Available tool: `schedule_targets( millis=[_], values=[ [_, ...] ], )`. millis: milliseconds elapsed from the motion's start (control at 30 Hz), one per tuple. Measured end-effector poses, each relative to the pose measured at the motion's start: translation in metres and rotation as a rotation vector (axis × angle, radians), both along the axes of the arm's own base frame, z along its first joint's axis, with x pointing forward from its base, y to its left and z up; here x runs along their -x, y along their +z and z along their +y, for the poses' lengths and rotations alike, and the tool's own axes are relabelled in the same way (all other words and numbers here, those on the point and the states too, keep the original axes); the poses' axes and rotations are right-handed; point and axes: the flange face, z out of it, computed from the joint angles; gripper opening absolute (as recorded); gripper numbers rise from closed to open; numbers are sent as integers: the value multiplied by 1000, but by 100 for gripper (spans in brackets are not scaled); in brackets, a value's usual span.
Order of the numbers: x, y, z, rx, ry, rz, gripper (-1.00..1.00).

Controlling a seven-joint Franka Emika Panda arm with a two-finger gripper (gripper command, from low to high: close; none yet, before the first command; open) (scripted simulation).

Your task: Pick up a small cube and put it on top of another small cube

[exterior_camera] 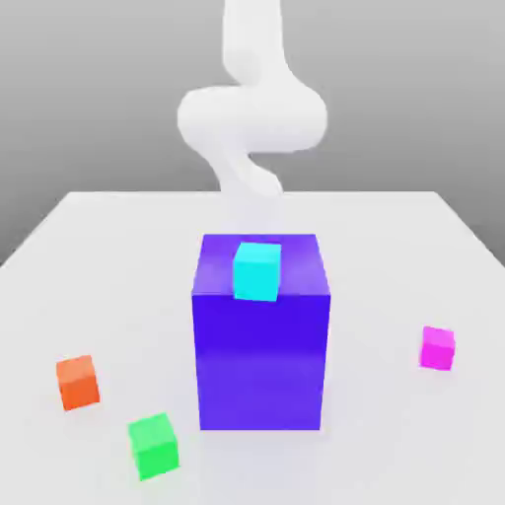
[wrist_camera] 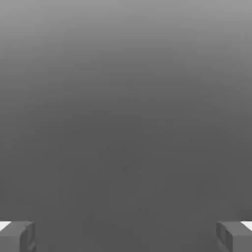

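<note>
With my pincer [wrist_camera: 126,236] spread wide and empty, I should centre over the magenta cube [exterior_camera: 437,347] before descending squarely.

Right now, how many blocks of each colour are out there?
Blue, large: 1
Cyan, small, on the blue one: 1
Magenta, small: 1
Orange, small: 1
Green, small: 1
Total: 5

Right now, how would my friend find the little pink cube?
Start at the big purple block in the table's middle. Look toward the exterior view's right, where one small cube sits alone on the table. It is bright pink; the orange and green ones sit opposite.
</note>
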Motion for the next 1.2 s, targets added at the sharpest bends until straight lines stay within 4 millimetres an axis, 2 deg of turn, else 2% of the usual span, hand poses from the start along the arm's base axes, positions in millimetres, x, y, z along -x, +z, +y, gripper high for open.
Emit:
schedule_targets(
  millis=[133, 267, 400, 567, 700, 867, 1067, 1200],
  values=[
    [-25, -48, 36, 135, 219, 64, 0],
    [-41, -96, 73, 259, 438, 117, 0],
    [-47, -146, 110, 377, 665, 161, 0],
    [-43, -209, 155, 517, 957, 203, 0],
    [-30, -259, 189, 622, 1199, 226, 0],
    [-3, -320, 225, 742, 1508, 242, 0],
    [42, -390, 257, 868, 1888, 239, 0],
    [81, -433, 274, 941, 2160, 218, 0]
  ],
)
